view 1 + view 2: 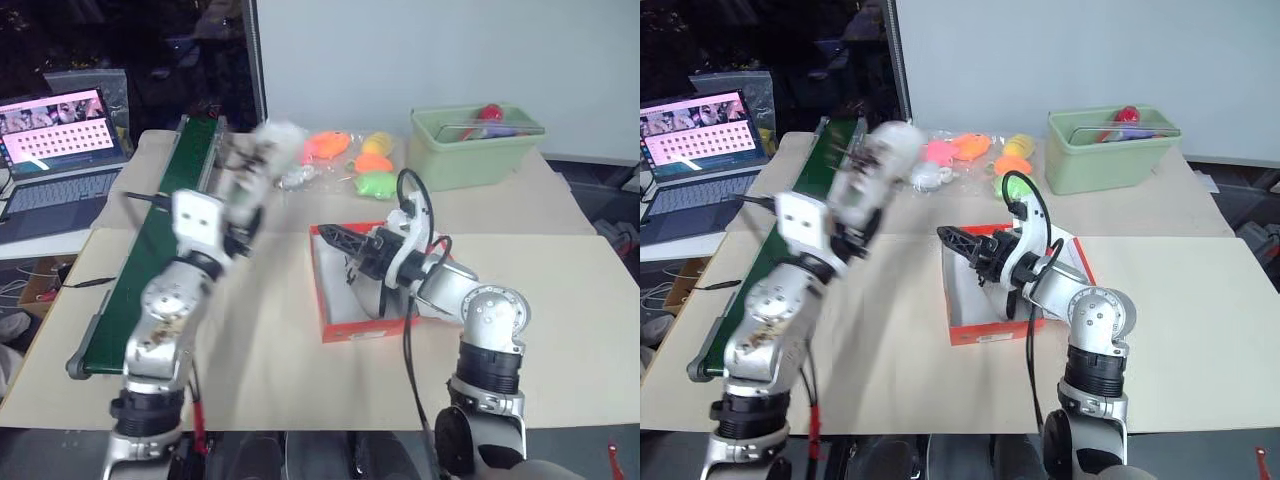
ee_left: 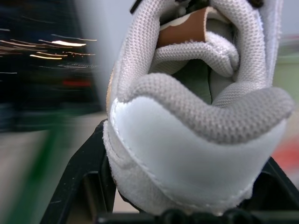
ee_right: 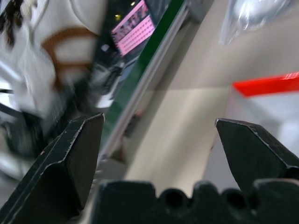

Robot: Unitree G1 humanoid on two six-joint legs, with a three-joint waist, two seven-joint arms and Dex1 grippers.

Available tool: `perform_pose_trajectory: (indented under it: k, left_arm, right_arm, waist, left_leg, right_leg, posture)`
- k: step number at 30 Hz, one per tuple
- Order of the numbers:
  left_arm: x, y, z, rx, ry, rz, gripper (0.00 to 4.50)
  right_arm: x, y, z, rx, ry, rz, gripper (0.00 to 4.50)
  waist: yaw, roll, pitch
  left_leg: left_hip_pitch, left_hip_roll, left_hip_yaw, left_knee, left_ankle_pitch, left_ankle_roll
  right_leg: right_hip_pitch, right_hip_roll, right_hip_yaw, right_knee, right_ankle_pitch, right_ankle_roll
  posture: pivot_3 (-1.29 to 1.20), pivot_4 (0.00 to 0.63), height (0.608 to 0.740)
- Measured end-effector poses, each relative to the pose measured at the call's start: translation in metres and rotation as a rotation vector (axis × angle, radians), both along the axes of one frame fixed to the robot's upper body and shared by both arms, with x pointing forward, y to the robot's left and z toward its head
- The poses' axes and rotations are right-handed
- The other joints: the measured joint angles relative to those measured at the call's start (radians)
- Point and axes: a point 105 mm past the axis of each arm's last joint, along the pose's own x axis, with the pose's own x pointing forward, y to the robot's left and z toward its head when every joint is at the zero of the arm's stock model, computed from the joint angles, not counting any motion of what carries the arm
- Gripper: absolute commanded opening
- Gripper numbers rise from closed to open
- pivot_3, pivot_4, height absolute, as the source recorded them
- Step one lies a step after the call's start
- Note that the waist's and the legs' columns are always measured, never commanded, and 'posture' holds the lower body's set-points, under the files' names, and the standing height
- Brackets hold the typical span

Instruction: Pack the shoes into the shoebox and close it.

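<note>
Left gripper, raised in the upper left of the head view, is clenched on one white sneaker; the left wrist view confirms this, with the black fingers pressed against the shoe's heel and its grey mesh collar and brown lining facing the camera. Right gripper hangs at frame centre with its jaws spread wide and nothing between them, pointing toward the left of the frame over the far-left corner of the shoebox; in the right wrist view its two fingertips stand well apart.

Items by size:

1. Table, tan surface, spanning most of the head view.
2. Green conveyor belt, running from lower left up toward the top centre-left, along the table's left edge.
3. Shoebox, red-orange with a white inside, at frame centre, open, largely behind the right arm. Contents cannot be judged.
4. Pale green plastic bin, upper right, holding some red and other-coloured items.
5. Laptop, far left, screen lit pink.
6. Soft toys in clear wrap, pink, orange, yellow and green, top centre, between the held sneaker and the bin.
</note>
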Motion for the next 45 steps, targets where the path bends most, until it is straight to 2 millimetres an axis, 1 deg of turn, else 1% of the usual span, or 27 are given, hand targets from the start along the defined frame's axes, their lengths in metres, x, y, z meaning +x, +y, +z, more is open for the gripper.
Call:
perform_pose_trajectory:
  k: [2, 5, 15, 19, 22, 25, 28, 30, 31, 33, 45]
  left_arm:
    - [-0.009, -0.012, -0.002, -0.029, 0.049, -0.083, 2.47]
    - [-0.013, -0.015, -0.001, -0.046, 0.091, -0.118, 2.47]
    - [-0.010, -0.011, 0.009, -0.043, 0.082, -0.114, 2.47]
    - [-0.009, -0.009, 0.016, -0.051, 0.059, -0.111, 2.47]
    - [-0.009, -0.008, 0.017, -0.059, 0.064, -0.111, 2.44]
    - [-0.008, -0.006, 0.016, -0.059, 0.072, -0.104, 2.44]
    - [-0.007, -0.005, 0.014, -0.059, 0.082, -0.097, 2.44]
    - [-0.006, -0.005, 0.013, -0.058, 0.090, -0.093, 2.44]
    - [-0.006, -0.004, 0.013, -0.058, 0.094, -0.092, 2.44]
    - [-0.006, -0.004, 0.014, -0.058, 0.090, -0.090, 2.44]
    - [-0.005, -0.003, 0.018, -0.058, 0.076, -0.090, 2.44]
  right_arm:
    - [0.000, -0.003, -0.001, 0.035, 0.037, 0.001, 4.50]
    - [0.002, -0.006, -0.001, 0.074, 0.073, -0.006, 4.50]
    - [0.005, 0.004, 0.009, 0.132, 0.105, -0.005, 4.50]
    - [0.006, 0.009, 0.019, 0.164, 0.098, -0.010, 4.50]
    - [0.006, 0.012, 0.022, 0.190, 0.102, -0.012, 3.76]
    - [0.005, 0.017, 0.025, 0.212, 0.100, -0.006, 2.82]
    - [0.004, 0.021, 0.029, 0.226, 0.095, 0.002, 1.71]
    - [0.004, 0.024, 0.031, 0.231, 0.089, 0.005, 1.09]
    - [0.003, 0.025, 0.032, 0.235, 0.088, 0.007, 0.65]
    - [0.003, 0.027, 0.033, 0.238, 0.087, 0.009, 0.06]
    - [0.002, 0.029, 0.039, 0.267, 0.090, 0.000, 0.02]
  waist:
    - [-0.012, 0.000, 0.000]
    - [-0.025, 0.000, 0.000]
    - [-0.024, 0.001, 0.000]
    - [-0.020, 0.001, 0.000]
    - [-0.020, 0.001, 0.000]
    - [-0.020, 0.001, 0.000]
    - [-0.019, 0.001, 0.000]
    - [-0.019, 0.001, 0.000]
    - [-0.019, 0.001, 0.000]
    - [-0.019, 0.001, 0.000]
    - [-0.020, 0.001, 0.000]
  left_leg:
    - [0.000, 0.001, 0.000, 0.000, 0.000, 0.000]
    - [0.002, 0.000, 0.000, 0.000, 0.000, 0.000]
    - [0.000, 0.000, 0.000, 0.000, 0.000, 0.000]
    - [0.000, 0.000, 0.000, 0.000, 0.000, 0.000]
    - [0.000, 0.000, 0.000, 0.000, 0.000, 0.000]
    - [0.000, 0.000, 0.000, 0.000, 0.000, 0.000]
    - [0.000, 0.000, 0.000, 0.000, 0.000, 0.000]
    - [0.000, 0.000, 0.000, 0.000, 0.000, 0.001]
    - [0.000, 0.000, 0.000, 0.000, 0.000, 0.000]
    - [0.000, 0.000, 0.000, 0.000, 0.000, 0.001]
    - [0.000, 0.000, 0.000, 0.000, 0.000, 0.000]
  right_leg:
    - [0.000, 0.001, 0.000, -0.001, 0.000, 0.000]
    - [0.000, 0.002, 0.001, -0.002, 0.000, 0.000]
    - [0.000, 0.002, 0.000, -0.004, -0.001, 0.001]
    - [0.000, 0.002, 0.000, -0.004, -0.001, 0.001]
    - [0.000, 0.002, 0.000, -0.004, -0.001, 0.001]
    - [0.000, 0.002, 0.000, -0.004, -0.001, 0.001]
    - [0.000, 0.002, 0.000, -0.005, -0.001, 0.001]
    - [0.000, 0.002, 0.000, -0.005, -0.001, 0.001]
    - [0.000, 0.002, 0.000, -0.005, -0.001, 0.001]
    - [0.000, 0.002, 0.000, -0.005, -0.001, 0.001]
    - [0.000, 0.002, 0.000, -0.005, -0.001, 0.001]
  posture:
    - [0.00, 0.150, 0.729]
    - [0.00, 0.150, 0.729]
    - [0.00, 0.150, 0.729]
    - [0.00, 0.150, 0.729]
    - [0.00, 0.150, 0.729]
    - [0.00, 0.150, 0.729]
    - [0.00, 0.150, 0.729]
    - [0.00, 0.150, 0.729]
    - [0.00, 0.150, 0.729]
    - [0.00, 0.150, 0.729]
    - [0.00, 0.150, 0.729]
